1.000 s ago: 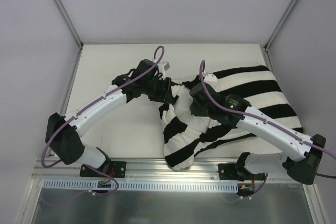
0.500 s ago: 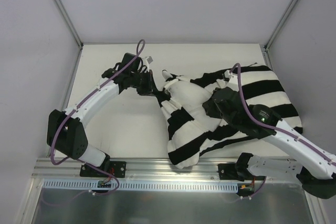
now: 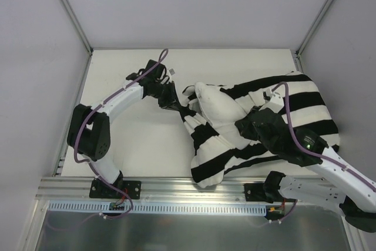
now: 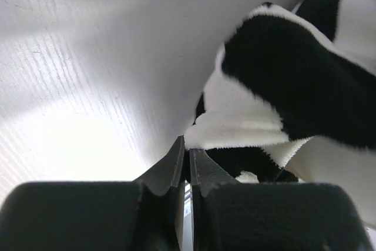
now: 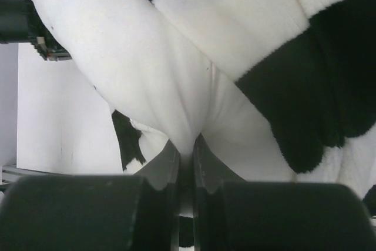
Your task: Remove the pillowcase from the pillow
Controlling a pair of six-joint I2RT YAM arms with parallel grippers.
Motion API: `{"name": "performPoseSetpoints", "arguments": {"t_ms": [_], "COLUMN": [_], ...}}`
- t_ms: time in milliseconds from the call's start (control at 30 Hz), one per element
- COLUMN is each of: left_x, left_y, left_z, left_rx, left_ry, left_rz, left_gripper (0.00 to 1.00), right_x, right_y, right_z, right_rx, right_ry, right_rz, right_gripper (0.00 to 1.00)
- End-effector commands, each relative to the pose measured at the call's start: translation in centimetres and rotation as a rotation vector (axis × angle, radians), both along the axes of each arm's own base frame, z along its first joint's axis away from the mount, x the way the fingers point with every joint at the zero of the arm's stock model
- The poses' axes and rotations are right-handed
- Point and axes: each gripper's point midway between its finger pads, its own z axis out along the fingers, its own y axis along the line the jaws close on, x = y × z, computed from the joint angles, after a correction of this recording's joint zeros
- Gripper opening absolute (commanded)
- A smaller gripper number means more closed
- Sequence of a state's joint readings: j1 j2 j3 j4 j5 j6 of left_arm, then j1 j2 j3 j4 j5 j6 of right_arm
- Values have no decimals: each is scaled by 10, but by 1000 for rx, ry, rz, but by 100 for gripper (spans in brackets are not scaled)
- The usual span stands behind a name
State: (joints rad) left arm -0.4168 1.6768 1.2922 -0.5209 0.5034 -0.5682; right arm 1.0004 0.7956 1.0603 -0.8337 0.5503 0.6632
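The black-and-white striped pillowcase (image 3: pixel 294 101) lies bunched on the right half of the table. The plain white pillow (image 3: pixel 216 107) bulges out of its open left end. My left gripper (image 3: pixel 180 107) is at the pillowcase's left edge; in the left wrist view it (image 4: pixel 188 148) is shut with the white hem of the pillowcase (image 4: pixel 235 133) pinched at its tips. My right gripper (image 3: pixel 242 126) rests on the bundle's middle; in the right wrist view it (image 5: pixel 187 148) is shut on a fold of the smooth white pillow (image 5: pixel 147 69), with striped pillowcase (image 5: pixel 317 98) beside it.
The white table (image 3: pixel 135 139) is walled on the left, back and right, with slanted frame posts (image 3: pixel 70 10) at the back corners. A metal rail (image 3: pixel 188 189) with the arm bases runs along the near edge. The pillowcase reaches the right wall.
My right arm has moved to the right and up, with the pillow fold in it. More white pillow now shows outside the pillowcase. My left arm has folded closer to its base, still at the pillowcase's left edge.
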Motion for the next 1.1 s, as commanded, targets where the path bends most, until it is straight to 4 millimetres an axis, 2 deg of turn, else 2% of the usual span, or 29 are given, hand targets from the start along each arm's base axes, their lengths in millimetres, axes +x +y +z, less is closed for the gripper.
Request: {"name": "performPoseSetpoints", "arguments": {"t_ms": [0,67,133,233,300,333,367,400,433,467,500,533,567,633,700,733,833,867,900,1000,1067], "left_x": [41,37,33,25,20,17,14,8,6,1,-2,-12,-19,-36,-53,-69,-89,-101,-104,-118,-123], "left_y": [46,42,36,21,15,14,14,15,17,20,22,26,28,30,26,18,1,-9,-16,-26,-26], "left_z": [-37,-52,-56,-45,-27,-20,-3,1,9,31,39,53,59,61,74,77,88,95,102,100,86], "left_rx": [193,190,176,166,129,113,89,80,74,52,44,22,7,-24,-71,-96,-145,-178,-213,-235,-220], "left_ry": [-49,-2,12,-24,-64,-72,-114,-122,-145,-196,-216,-248,-258,-249,-259,-259,-279,-293,-313,-313,-298], "left_rz": [141,127,105,54,25,17,9,7,13,25,29,41,47,45,36,6,-29,-68,-86,-145,-171], "left_gripper": [0,0,0,0,0,6,16,49,70,84,95,96,96,94,93,93,95,96,99,99,99], "right_x": [-4,-4,-2,6,17,20,25,32,37,43,48,55,63,75,87,94,105,111,114,123,127], "right_y": [-47,-52,-52,-34,-18,-14,-11,-4,-1,-1,3,12,9,21,24,32,44,50,54,64,69], "right_z": [38,44,47,52,59,62,65,73,76,80,92,89,92,95,99,100,108,103,103,104,111], "right_rx": [27,52,45,12,-2,-5,-24,-25,-32,-34,-12,-21,-17,-6,-3,-4,-3,-16,-15,-15,-1], "right_ry": [-110,-131,-143,-140,-145,-150,-158,-166,-169,-170,-185,-167,-165,-153,-156,-149,-155,-141,-140,-133,-138], "right_rz": [-114,-126,-126,-94,-82,-80,-83,-88,-93,-105,-110,-95,-116,-98,-106,-99,-85,-81,-79,-66,-53], "right_gripper": [1,1,1,1,1,1,1,1,1,1,1,1,1,1,1,1,1,1,1,1,1]}}
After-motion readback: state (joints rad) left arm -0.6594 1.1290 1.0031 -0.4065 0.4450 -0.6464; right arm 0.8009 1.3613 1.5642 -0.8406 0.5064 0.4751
